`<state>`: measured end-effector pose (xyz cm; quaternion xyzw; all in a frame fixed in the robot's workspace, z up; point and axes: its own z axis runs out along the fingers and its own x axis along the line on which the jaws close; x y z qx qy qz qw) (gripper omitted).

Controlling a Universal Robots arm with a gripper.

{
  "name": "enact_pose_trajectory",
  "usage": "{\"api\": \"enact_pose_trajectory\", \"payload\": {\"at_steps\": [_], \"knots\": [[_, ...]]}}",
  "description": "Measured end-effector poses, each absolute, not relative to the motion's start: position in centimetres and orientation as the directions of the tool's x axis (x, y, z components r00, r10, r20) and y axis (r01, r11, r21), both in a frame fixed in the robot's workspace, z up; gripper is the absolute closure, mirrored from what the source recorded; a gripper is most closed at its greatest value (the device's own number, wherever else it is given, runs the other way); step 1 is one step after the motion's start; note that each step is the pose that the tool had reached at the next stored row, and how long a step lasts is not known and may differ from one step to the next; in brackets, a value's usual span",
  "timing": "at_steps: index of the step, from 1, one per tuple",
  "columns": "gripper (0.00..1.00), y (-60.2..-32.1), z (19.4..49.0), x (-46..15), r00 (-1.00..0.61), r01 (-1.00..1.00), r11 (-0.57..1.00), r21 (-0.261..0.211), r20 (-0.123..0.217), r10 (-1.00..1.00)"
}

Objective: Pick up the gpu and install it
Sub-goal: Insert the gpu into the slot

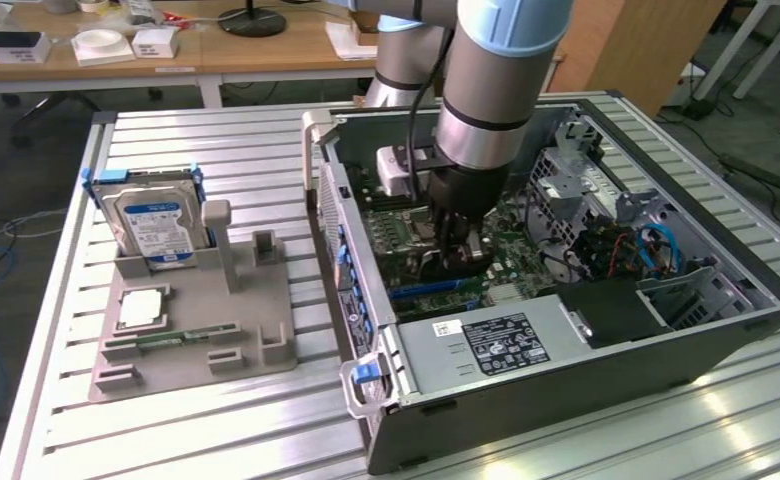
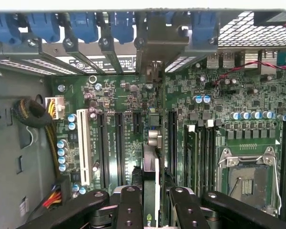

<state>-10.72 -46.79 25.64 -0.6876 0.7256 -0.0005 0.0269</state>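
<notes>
Two black fingers [image 2: 130, 206] of the gripper [image 2: 151, 198] sit closest in the wrist view. One is on each side of the gpu [image 2: 149, 167], and they are squeezed tight on it. The gpu stands on its thin edge, so it looks like a dark strip with a bit of green. It is down inside the computer case [image 1: 710, 325], right over the green motherboard [image 2: 109, 95], between the long black slots. Its metal end is by the case wall with the blue clips. I cannot tell if it is pushed all the way into a slot. In the exterior view the arm [image 1: 497, 70] comes straight down into the open case. On the exterior view's left, a hard drive [image 1: 157, 225] stands in a gray holder [image 1: 197, 360] on the table [image 1: 203, 140], well apart from the case.
</notes>
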Motion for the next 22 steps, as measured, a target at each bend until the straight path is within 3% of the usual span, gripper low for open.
{"api": "enact_pose_trajectory", "payload": {"at_steps": [22], "knots": [[0.73,-46.64,24.95,-10.88,-0.047,-0.998,0.048,-0.038,-0.038,-0.998]]}}
